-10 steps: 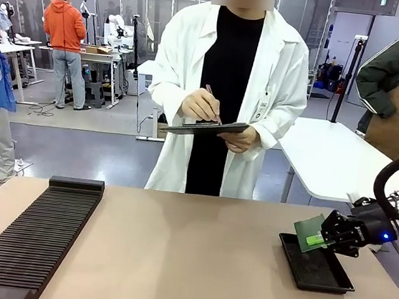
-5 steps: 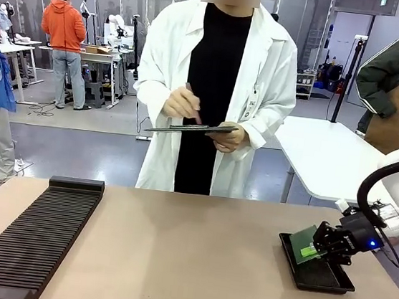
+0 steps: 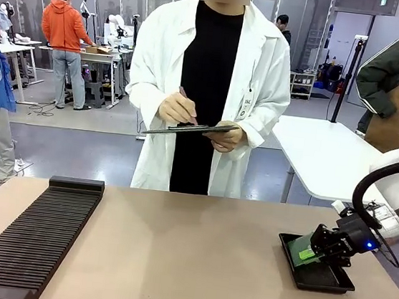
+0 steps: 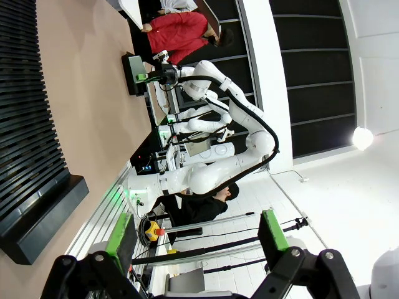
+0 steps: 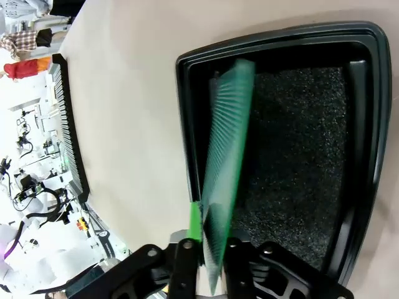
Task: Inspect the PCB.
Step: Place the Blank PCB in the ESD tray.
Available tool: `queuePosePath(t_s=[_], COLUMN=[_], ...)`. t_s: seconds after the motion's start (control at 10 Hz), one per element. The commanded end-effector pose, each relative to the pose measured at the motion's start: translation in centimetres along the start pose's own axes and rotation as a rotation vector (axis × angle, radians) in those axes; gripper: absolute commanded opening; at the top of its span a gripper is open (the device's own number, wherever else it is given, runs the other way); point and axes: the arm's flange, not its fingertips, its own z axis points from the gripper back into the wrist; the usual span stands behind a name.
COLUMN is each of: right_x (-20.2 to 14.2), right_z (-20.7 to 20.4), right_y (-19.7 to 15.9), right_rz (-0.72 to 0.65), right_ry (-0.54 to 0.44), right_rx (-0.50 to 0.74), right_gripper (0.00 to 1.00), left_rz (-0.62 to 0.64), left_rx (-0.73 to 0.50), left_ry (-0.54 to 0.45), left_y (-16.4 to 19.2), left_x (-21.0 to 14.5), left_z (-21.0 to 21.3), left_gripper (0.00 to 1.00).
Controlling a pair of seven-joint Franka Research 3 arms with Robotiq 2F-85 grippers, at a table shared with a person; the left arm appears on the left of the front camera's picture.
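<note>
The tabletop (image 3: 188,249) carries a slotted rack (image 3: 31,238) at left and a black tray (image 3: 314,267) at right. A person stands far, writing on a clipboard (image 3: 191,128). The right tool (image 3: 312,250) grips the PCB (image 5: 225,168) on edge over the tray. Risk: the board's lower edge could catch the tray rim, or slip in the narrow pinch. The left tool (image 4: 196,240) hangs wide and empty.
</note>
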Motion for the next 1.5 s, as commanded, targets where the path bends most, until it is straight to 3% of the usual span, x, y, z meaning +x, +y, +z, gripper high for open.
queuePosePath(t_s=[0.0, 0.3, 0.4, 0.5, 0.6, 0.7, 0.8, 1.4], right_x=[-0.4, -1.3, -1.6, -1.9, -2.1, -2.4, -2.6, -3.7], right_z=[-0.3, -0.2, 0.1, 0.3, 0.4, 0.6, 0.9, 2.3], right_y=[0.7, 1.9, 2.3, 2.5, 2.5, 2.6, 2.8, 4.3], right_rz=[-0.011, 0.006, 0.01, 0.005, -0.003, -0.011, -0.016, -0.024], right_ry=[-0.012, -0.038, -0.063, -0.083, -0.096, -0.114, -0.127, -0.22], right_rx=[-0.06, -0.088, -0.096, -0.107, -0.121, -0.139, -0.157, -0.276], right_gripper=[0.36, 0.72, 0.89, 0.61, 1.0, 0.88, 1.0, 1.0], left_rz=[0.006, 0.006, 0.006, 0.006, 0.006, 0.006, 0.006, 0.006], left_rx=[0.007, 0.007, 0.007, 0.007, 0.007, 0.007, 0.007, 0.007], left_ry=[0.002, 0.002, 0.002, 0.002, 0.002, 0.002, 0.002, 0.002], left_y=[-0.5, -0.5, -0.5, -0.5, -0.5, -0.5, -0.5, -0.5], left_x=[0.1, 0.1, 0.1, 0.1, 0.1, 0.1, 0.1, 0.1], left_z=[-0.1, -0.1, -0.1, -0.1, -0.1, -0.1, -0.1, -0.1], left_gripper=[1.0, 1.0, 1.0, 1.0, 1.0, 1.0, 1.0, 1.0])
